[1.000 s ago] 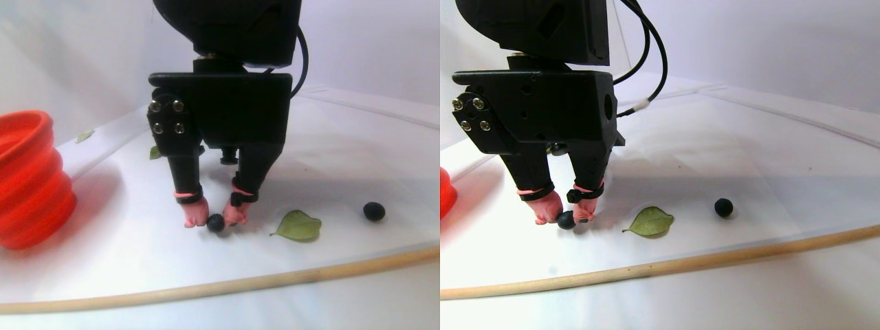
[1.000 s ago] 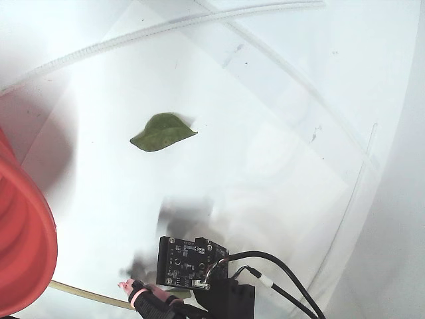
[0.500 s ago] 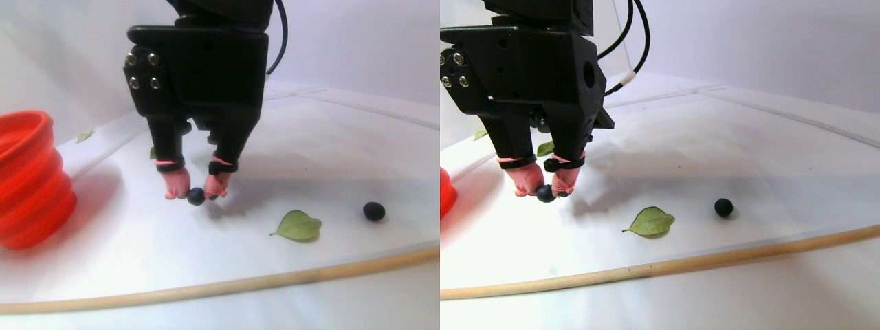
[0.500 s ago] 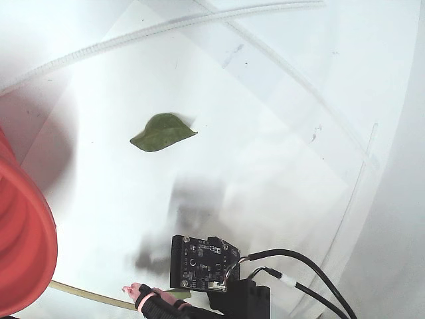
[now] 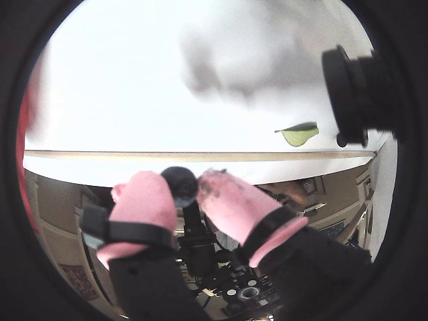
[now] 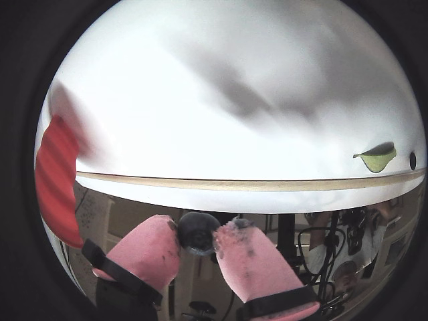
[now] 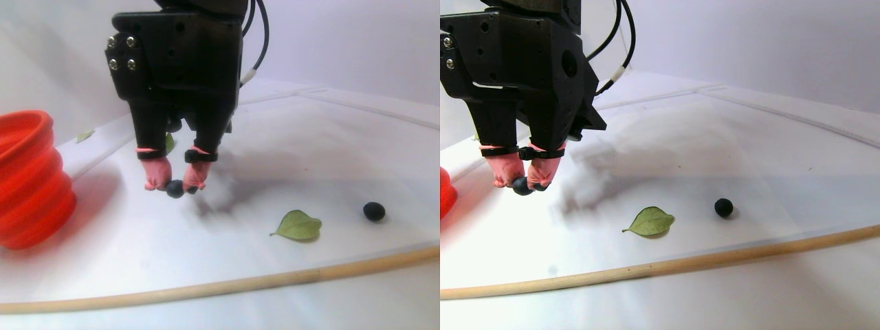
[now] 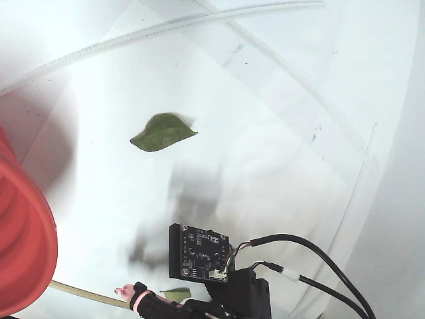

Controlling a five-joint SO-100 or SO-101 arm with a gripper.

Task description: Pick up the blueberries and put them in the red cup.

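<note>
My gripper [image 7: 174,185] has pink-covered fingertips [image 6: 144,251] and is shut on one near-black blueberry [image 6: 198,233], which also shows in a wrist view [image 5: 179,184]. In the stereo pair view it holds the berry [image 7: 175,190] a little above the white table. The red cup [image 7: 27,179], ridged and large, stands to the left of the gripper in that view. It also shows in a wrist view [image 6: 57,177] and in the fixed view [image 8: 23,252]. A second blueberry [image 7: 373,211] lies on the table to the right, past a green leaf [image 7: 298,225]. Other berries are out of view.
A wooden strip [image 7: 206,289] runs along the table's front edge. Another large green leaf [image 8: 163,131] lies on the white table, and a small leaf [image 8: 176,293] lies beside the gripper. A leaf [image 6: 376,159] sits far left near the edge. Black cables [image 8: 312,266] trail from the arm.
</note>
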